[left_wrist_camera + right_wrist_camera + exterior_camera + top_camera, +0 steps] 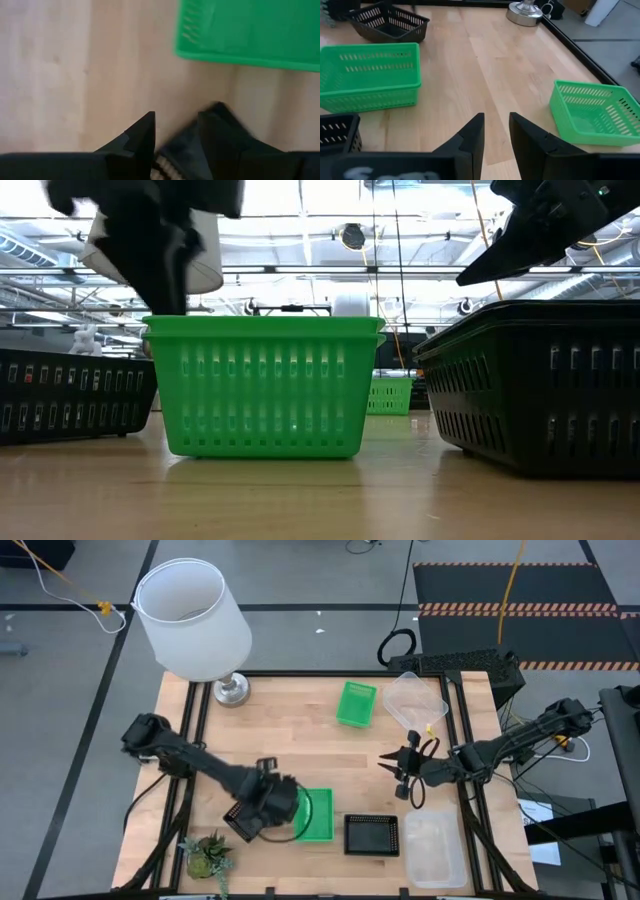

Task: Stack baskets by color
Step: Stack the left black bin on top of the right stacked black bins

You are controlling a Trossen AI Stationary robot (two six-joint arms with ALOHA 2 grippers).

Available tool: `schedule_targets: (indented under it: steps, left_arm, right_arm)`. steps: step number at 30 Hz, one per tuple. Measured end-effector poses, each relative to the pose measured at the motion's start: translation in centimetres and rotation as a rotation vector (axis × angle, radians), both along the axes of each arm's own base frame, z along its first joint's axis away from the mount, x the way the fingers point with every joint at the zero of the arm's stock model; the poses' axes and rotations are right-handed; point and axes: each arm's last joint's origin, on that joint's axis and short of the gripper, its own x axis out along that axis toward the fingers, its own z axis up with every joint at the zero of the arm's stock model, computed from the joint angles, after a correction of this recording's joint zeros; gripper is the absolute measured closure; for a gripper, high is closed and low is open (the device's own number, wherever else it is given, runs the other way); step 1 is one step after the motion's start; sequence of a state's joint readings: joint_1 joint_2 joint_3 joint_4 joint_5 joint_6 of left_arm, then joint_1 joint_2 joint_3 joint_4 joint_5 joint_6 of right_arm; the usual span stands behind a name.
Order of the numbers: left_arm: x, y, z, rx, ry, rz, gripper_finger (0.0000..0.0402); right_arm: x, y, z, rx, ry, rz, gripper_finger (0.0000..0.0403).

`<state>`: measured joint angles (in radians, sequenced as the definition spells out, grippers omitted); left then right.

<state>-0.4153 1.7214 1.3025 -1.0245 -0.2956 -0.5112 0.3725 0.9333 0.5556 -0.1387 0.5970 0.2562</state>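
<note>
The left gripper [262, 816] hangs over the near middle of the bench [290, 740], just left of a green basket [316, 815] that sits upright there. In the left wrist view its fingers [142, 135] stand a little apart, and a black basket shows in the gap beneath them, blurred; they do not grip it. In the low view this arm is a dark blur above the left rim of the green basket [264, 385].

The right gripper [397, 773] hovers right of centre, above bare wood. Its fingers [472, 137] are slightly apart with nothing between them.

A black basket [372, 834] stands just right of the near green one, close to the near edge. Another black basket [388, 22] lies on the left side; the high view partly hides it under the left arm, but the right wrist view and the low view [70, 393] show it. A second green basket [356, 703] stands upright at the far middle. A clear basket [413, 698] rests at the far right corner, and another clear one [433, 846] at the near right corner. All the baskets lie apart from one another.

A white lamp [194, 620] stands at the far left corner and a small plant [207, 854] at the near left corner.
</note>
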Motion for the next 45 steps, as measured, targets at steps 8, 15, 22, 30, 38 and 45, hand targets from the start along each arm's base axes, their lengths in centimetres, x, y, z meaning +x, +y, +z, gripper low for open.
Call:
schedule_targets:
  steps: [8,15,22,30,38,45]
  left_arm:
    - [-3.6,-6.0,0.0,-0.07,-0.044,0.102,0.0252]
    - [-6.4,-9.6,0.0,-0.165,-0.059,0.213,0.0252]
    - [-9.0,-12.0,0.0,-0.171,-0.055,0.12,0.0252]
    - [-9.6,-13.1,-1.1,-0.087,-0.023,-0.071,0.0252]
    - [-9.4,-13.2,-2.8,0.034,0.062,-0.269,0.0252]
    - [-8.8,-13.1,-3.7,0.08,0.107,-0.363,0.0252]
  right_arm:
    - [0.0,0.1,0.0,0.002,0.009,0.03,0.0316]
    - [0.0,0.1,0.0,0.006,0.008,0.029,0.0316]
    - [0.1,0.2,0.0,0.03,0.008,0.075,0.0316]
    - [0.4,0.4,0.7,-0.01,-0.05,0.109,0.0316]
    - [0.5,0.4,0.8,-0.026,-0.059,0.119,0.0316]
    - [0.5,0.4,0.8,-0.028,-0.055,0.12,0.0316]
